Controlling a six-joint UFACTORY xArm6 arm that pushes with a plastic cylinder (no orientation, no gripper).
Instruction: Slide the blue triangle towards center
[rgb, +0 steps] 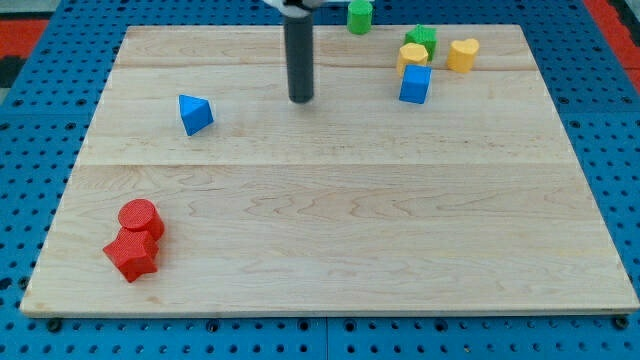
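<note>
The blue triangle (195, 114) lies on the wooden board (330, 230) in its upper left part. My tip (301, 99) is at the lower end of the dark rod, near the top middle of the board. It stands well to the right of the blue triangle and slightly higher in the view, apart from it. It touches no block.
A blue cube (415, 84), a yellow block (411, 55), a green block (421, 38) and a yellow heart-like block (462, 54) cluster at the top right. A green block (359, 15) sits at the top edge. A red cylinder (140, 217) and a red star-like block (131, 254) sit at the lower left.
</note>
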